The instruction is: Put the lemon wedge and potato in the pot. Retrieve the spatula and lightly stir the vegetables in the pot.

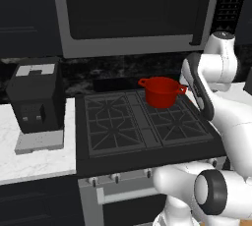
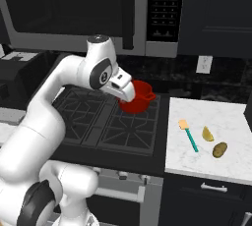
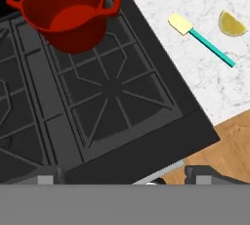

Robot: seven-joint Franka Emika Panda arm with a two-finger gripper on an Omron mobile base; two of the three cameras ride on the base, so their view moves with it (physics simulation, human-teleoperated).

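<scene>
The pot (image 1: 160,91) is being kept on the stove's (image 1: 123,122) back right burner, nothing in it. On the white marble counter (image 2: 226,163) just right of the stove, the spatula (image 2: 189,134), lemon wedge (image 2: 207,133) and potato (image 2: 220,149) are being left lying close together. Above, a microwave (image 1: 133,11) is being shown; a coffee machine is sitting left. The gripper is being held wide open, gripping nothing.

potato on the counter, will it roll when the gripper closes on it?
Probably a little: the potato looks rounded and oblong, lying free on flat marble counter, so a push could roll it. It looks firm. The lemon wedge lies close, so it might get bumped.
</scene>
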